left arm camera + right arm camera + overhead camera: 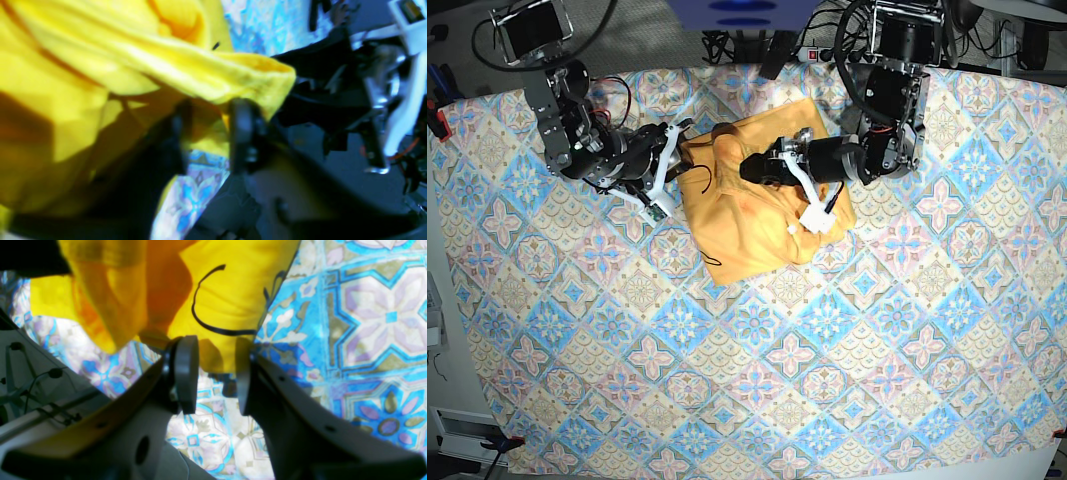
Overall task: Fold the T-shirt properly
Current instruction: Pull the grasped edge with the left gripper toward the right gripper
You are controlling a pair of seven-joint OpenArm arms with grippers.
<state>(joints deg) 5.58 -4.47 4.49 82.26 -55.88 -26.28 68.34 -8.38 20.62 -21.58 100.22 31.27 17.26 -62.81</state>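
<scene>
On the bench's blue-and-pink tile-patterned tablecloth (847, 330), toward its far side, lies the crumpled yellow-orange cotton T-shirt (757, 215). Both arms reach in over it. The left hand (208, 133) is closing on a raised fold of the fabric. The right hand (217, 373) sits at the shirt's edge, fingers (186, 373) parted, gripping nothing.
</scene>
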